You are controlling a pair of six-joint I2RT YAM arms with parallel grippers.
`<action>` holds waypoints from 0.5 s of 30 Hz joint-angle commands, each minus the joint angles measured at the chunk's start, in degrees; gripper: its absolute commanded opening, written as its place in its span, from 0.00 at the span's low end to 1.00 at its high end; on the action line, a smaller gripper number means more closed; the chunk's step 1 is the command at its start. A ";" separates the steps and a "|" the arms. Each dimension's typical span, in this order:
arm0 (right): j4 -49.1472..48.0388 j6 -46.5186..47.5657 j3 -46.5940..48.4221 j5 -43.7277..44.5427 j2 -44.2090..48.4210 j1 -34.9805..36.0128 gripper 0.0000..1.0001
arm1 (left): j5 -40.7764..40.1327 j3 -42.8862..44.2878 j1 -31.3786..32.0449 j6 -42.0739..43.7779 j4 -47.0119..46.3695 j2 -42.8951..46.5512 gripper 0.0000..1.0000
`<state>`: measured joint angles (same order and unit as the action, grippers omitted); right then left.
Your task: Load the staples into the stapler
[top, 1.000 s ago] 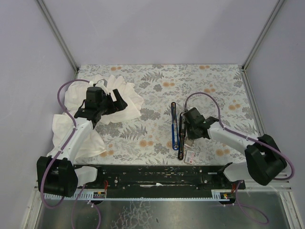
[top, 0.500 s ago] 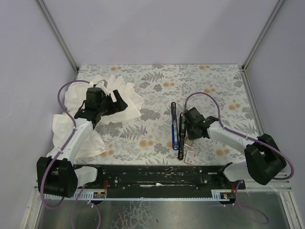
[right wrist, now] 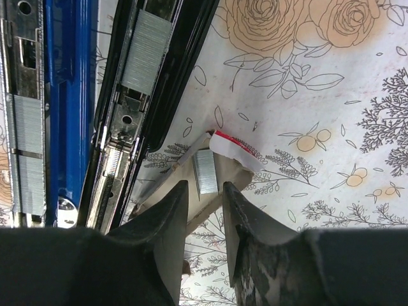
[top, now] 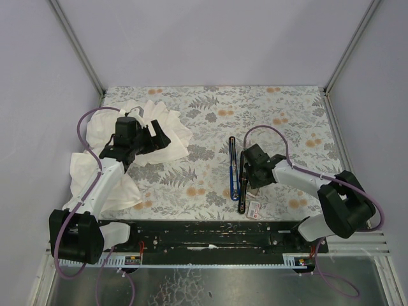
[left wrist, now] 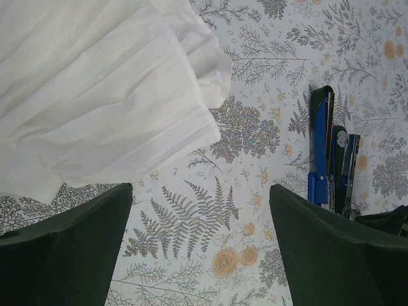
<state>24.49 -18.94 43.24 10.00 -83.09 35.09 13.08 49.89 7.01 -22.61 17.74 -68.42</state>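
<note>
Silvery-grey short staple strip (right wrist: 205, 171): lying in tiny white red-labelled box (right wrist: 239, 164) just ahead of my right pincer (right wrist: 204, 191), jaws slightly parted, gripping nothing. Two slim hinged staplers, one blue, one black: lying open to its left. I am fearing a skewed pinch snapping the strip or shoving the box.

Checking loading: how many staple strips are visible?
3: a strip in the black stapler's channel, a strip along the blue stapler's arm, a strip on the box. Others may be hidden.
</note>
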 commanded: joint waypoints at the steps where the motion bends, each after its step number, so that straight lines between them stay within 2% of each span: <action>1: -1.64 1.18 1.99 0.72 -0.94 0.06 0.36 | 0.71 -0.39 -0.51 0.02 -1.30 1.01 0.88; 15: -3.28 1.93 3.96 1.93 -5.50 0.04 0.32 | 0.48 -0.45 -0.46 0.03 -1.30 0.87 0.88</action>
<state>22.02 -17.87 44.97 10.04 -87.11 35.09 13.08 49.89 7.01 -22.61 17.74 -68.42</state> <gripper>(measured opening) 0.317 0.878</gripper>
